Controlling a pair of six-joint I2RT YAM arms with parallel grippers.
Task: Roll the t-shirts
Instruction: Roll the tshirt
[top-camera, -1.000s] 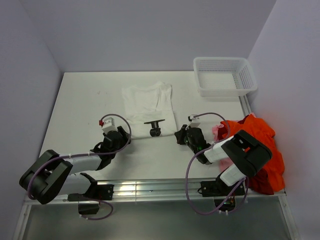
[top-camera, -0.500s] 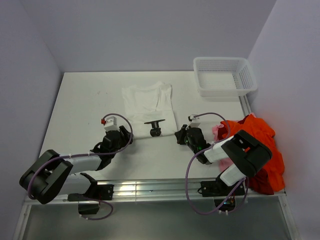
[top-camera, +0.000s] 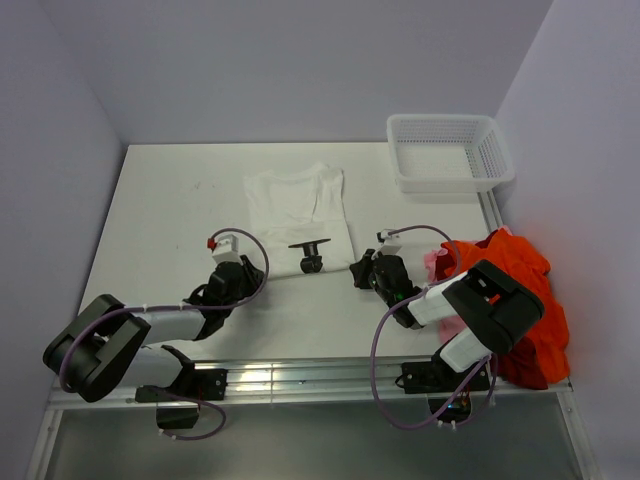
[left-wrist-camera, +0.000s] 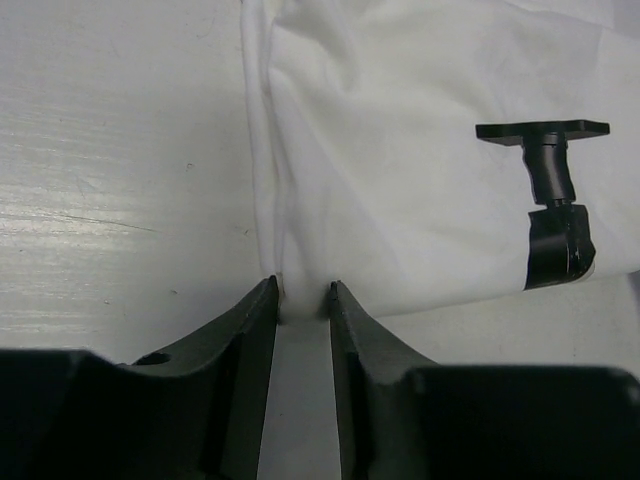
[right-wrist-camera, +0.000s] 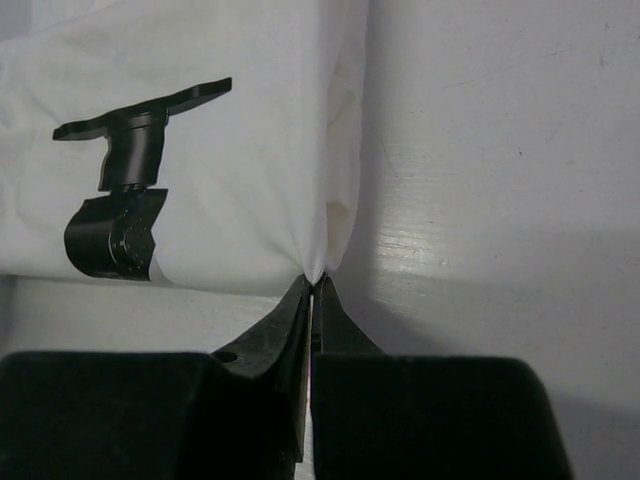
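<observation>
Flat on the surface (top-camera: 165, 225), the white t-shirt (top-camera: 298, 205) met at its near corners
The right gripper (right-wrist-camera: 314, 283) is clamped on one corner, the left gripper (left-wrist-camera: 302, 291) narrowly apart around the other; orange t-shirts (top-camera: 520, 250) heaped right, basket (top-camera: 455, 184) beyond them

The table (top-camera: 160, 220) is white and flat. A white shirt (top-camera: 295, 205) lies spread on it near the middle, with a small black print (top-camera: 310, 255) by its near edge. A white basket (top-camera: 497, 160) sits in the far right corner (well apart from the shirt). A heap of orange shirts (top-camera: 520, 262) lies bunched up at the table's right edge.
</observation>
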